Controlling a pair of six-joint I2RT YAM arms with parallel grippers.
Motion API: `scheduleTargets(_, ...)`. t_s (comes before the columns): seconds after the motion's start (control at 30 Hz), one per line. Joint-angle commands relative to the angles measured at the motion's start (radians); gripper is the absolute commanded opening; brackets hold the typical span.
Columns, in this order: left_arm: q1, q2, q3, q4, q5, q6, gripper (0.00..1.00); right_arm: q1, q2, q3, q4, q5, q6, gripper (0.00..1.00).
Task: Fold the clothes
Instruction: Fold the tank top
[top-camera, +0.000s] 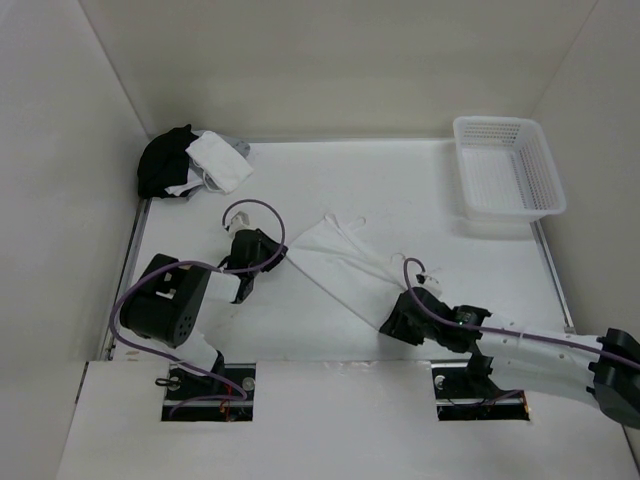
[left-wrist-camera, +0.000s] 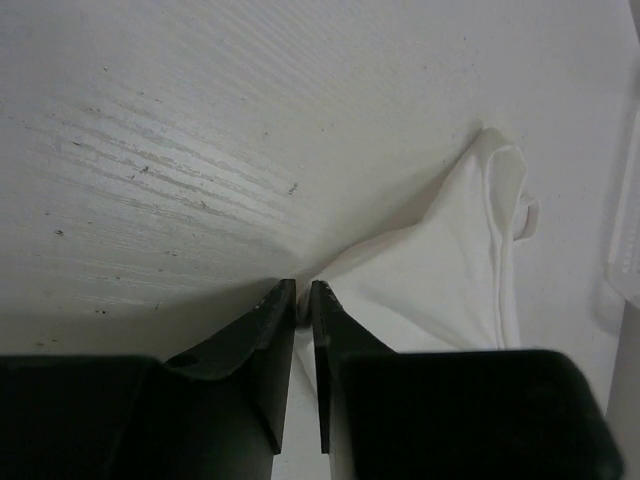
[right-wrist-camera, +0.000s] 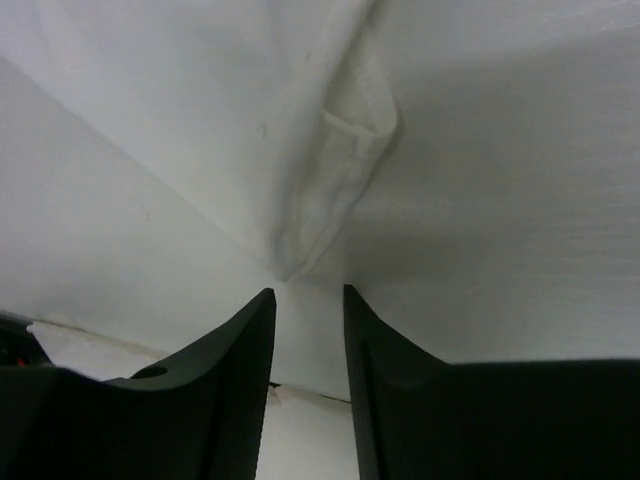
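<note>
While your left gripper (left-wrist-camera: 303, 290) is nearly shut and pinches one corner of the white tank top (top-camera: 335, 262), your right gripper (right-wrist-camera: 308, 292) stands partly open with its tips at the other end. The top lies stretched between them on the table (top-camera: 400, 190). A black and white heap of clothes (top-camera: 185, 162) sits far left, a white basket (top-camera: 500, 122) far right. Both grippers hide the cloth's corners from above.

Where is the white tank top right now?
The tank top lies mid-table in the top view, diagonally from the left gripper pinching one end to the right gripper.
</note>
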Motion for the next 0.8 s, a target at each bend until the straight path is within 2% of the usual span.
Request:
scheduleTargets(0.0,0.006,-0.034,-0.047,-0.014,0.008,-0.011,0.2,0.022,-0.035,-0.007,-0.047,0.043,0.073,0.45)
scheduleTargets(0.07,0.017,-0.054,-0.073,-0.022,-0.003,-0.01,0.26,0.033,-0.076,-0.007,-0.05,0.058,0.092,0.51)
scheduleTargets(0.13,0.031,-0.06,-0.085,-0.022,0.004,-0.002,0.29,0.035,-0.107,-0.026,-0.032,0.071,0.111,0.54)
scheduleTargets(0.3,0.026,-0.028,-0.057,-0.017,0.037,0.016,0.32,0.013,-0.077,-0.07,0.016,0.055,0.12,0.53)
scheduleTargets(0.47,0.013,0.013,-0.03,-0.008,0.052,0.016,0.25,0.01,-0.011,-0.079,0.076,0.054,0.125,0.48)
scheduleTargets(0.6,-0.001,0.016,-0.03,-0.005,0.057,0.021,0.25,0.008,0.006,-0.081,0.099,0.052,0.132,0.45)
scheduleTargets(0.77,-0.01,0.038,-0.025,0.009,0.067,0.032,0.13,0.002,0.009,-0.078,0.088,0.067,0.145,0.33)
